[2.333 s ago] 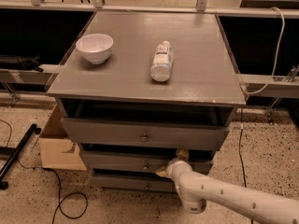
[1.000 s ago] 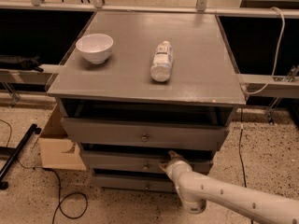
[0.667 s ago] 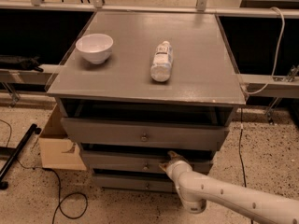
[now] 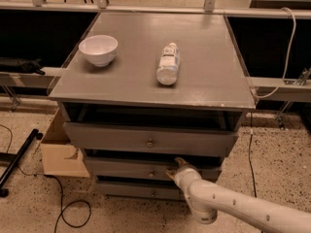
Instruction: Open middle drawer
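Gripper [image 4: 174, 168] is hovering, fingers apart, just right of the middle drawer [image 4: 116, 168] knob [image 4: 152, 173]; bottle [image 4: 168, 63] label writing is unreadable.

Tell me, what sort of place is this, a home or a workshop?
Likely a robot test lab, not a home: loose cables on a speckled floor, a cardboard box beside the grey cabinet, metal rails behind it. The gripper sits at the front of the middle drawer, by its knob.

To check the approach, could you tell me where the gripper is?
The gripper is low in the camera view, at the front of the grey wooden middle drawer, just right of its round metal knob.
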`<state>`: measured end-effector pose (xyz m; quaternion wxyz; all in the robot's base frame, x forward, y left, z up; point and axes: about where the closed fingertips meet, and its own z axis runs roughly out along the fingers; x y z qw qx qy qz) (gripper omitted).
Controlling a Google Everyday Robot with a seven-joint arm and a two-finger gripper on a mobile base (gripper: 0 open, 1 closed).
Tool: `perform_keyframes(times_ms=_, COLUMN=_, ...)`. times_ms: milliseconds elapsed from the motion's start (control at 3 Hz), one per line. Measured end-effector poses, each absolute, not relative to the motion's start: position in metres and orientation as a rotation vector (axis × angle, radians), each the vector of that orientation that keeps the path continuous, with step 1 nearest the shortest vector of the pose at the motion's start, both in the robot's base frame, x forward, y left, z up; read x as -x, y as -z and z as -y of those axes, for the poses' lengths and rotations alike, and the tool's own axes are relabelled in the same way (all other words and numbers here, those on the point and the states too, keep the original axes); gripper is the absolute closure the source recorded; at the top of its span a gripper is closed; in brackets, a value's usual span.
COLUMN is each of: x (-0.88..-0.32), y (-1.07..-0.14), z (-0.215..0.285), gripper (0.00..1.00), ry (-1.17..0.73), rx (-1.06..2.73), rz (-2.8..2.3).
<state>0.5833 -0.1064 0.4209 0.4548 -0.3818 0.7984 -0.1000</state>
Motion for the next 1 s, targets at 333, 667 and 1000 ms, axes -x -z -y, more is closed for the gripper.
perform_keyframes(times_ms=333, x=-0.575, y=-0.428, z=0.104, gripper=1.00, ry=0.238, rx=0.922, rz=-1.966)
perform_keyframes(times_ms=667, x=-0.573, y=-0.428, z=0.105, gripper=1.00, ry=0.240, rx=0.922, rz=-1.967)
perform_keyframes(times_ms=1000, x=-0.565, y=-0.429, z=0.107, gripper=1.00, ry=0.244, rx=0.916, rz=-1.972)
